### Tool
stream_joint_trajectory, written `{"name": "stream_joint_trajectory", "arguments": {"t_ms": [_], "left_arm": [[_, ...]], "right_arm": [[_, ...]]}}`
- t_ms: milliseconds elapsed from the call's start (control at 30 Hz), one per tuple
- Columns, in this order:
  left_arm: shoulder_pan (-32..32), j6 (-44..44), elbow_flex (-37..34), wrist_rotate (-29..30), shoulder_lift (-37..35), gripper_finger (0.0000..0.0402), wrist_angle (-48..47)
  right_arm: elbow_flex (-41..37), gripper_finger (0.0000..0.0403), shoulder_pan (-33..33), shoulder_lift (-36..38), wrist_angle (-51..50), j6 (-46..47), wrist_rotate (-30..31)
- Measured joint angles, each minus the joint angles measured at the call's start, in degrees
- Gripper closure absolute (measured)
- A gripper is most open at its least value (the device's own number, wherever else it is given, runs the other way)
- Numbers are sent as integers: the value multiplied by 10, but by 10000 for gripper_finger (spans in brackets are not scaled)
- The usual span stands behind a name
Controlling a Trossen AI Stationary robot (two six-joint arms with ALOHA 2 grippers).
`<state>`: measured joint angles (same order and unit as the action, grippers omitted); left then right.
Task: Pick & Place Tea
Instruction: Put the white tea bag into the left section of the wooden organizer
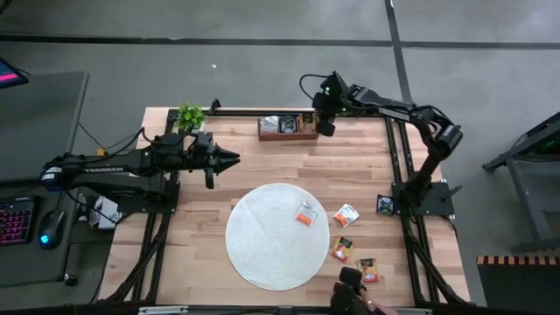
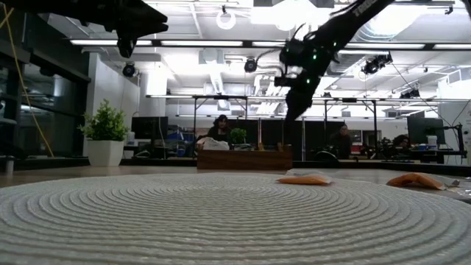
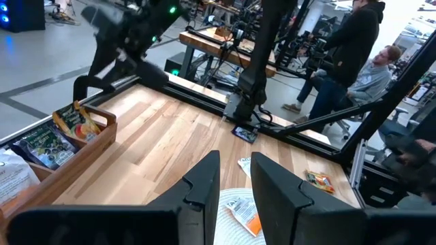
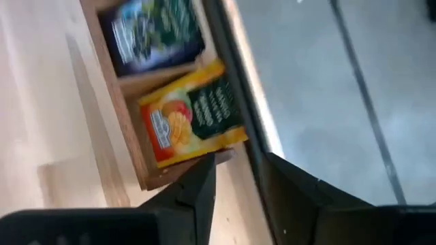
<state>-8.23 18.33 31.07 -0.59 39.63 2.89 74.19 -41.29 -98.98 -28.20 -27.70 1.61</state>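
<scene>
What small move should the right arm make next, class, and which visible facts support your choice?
Probably lift the right gripper clear of the wooden tray. Its fingers stand open and empty just above the tray's end compartment, where a red-orange sachet already sits. Loose sachets remain, one on the round mat. The left gripper waits over bare table.

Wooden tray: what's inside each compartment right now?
The wooden tray holds a white sachet, black sachets in the middle, and a red-orange-and-yellow sachet at the end under the right gripper. Any sachets underneath are hidden.

High overhead, low level; both show mat (image 1: 277, 234)
</scene>
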Motion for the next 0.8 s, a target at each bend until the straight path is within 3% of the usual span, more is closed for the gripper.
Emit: {"name": "stream_joint_trajectory", "arguments": {"t_ms": [500, 800], "left_arm": [[0, 0, 0, 0, 0, 318, 0], [0, 0, 0, 1, 0, 318, 0]], "right_arm": [[0, 282, 43, 193, -50, 164, -37], [0, 282, 126, 231, -106, 255, -38]]}}
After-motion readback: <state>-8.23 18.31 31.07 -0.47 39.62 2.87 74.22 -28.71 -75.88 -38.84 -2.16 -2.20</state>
